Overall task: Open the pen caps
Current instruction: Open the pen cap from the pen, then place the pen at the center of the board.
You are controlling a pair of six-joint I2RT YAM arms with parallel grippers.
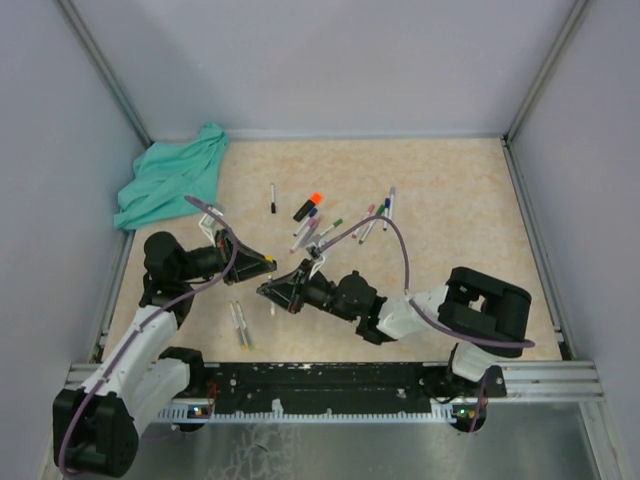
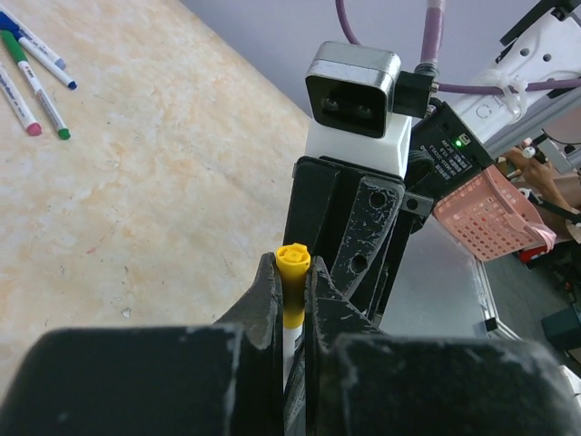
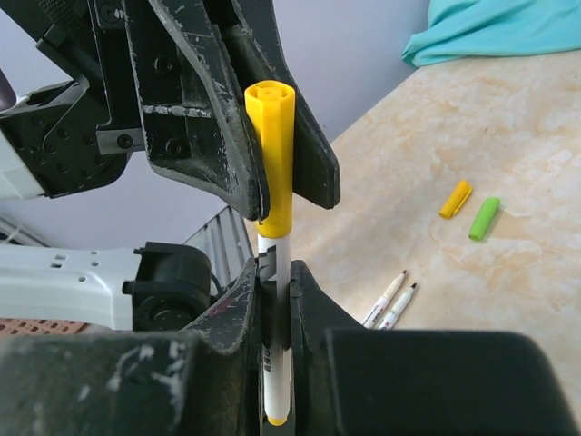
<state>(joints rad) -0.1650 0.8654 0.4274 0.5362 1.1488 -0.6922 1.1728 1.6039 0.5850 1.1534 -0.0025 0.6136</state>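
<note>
The yellow cap (image 3: pixel 272 136) is off the bench (image 1: pixel 450 220), held in the air between the two arms, nearer the arm bases than the teal cloth (image 1: pixel 170 180) and to the right of it. The left tool (image 2: pixel 292 272) is closed narrow on this cap, one finger pressed to each side and the cap's end standing just above the fingertips. The right tool (image 3: pixel 275 300) is closed on the white pen barrel (image 3: pixel 273 259) just beneath the cap. The two tools meet nose to nose on the one pen. The cap sits fully on the barrel, with no gap showing at its lower rim.

In the right wrist view a loose yellow cap (image 3: pixel 456 198) and a green cap (image 3: pixel 484 218) lie side by side on the bench, apart from each other, between the held pen and the cloth. Two uncapped pens (image 3: pixel 392 300) lie parallel on the bench, farther from the cloth than those caps.

From above, a cluster of capped pens (image 1: pixel 320 228) lies well to the right of the cloth, with an orange cap (image 1: pixel 316 198) at its far edge. A single black pen (image 1: pixel 272 198) lies between the cluster and the cloth.
</note>
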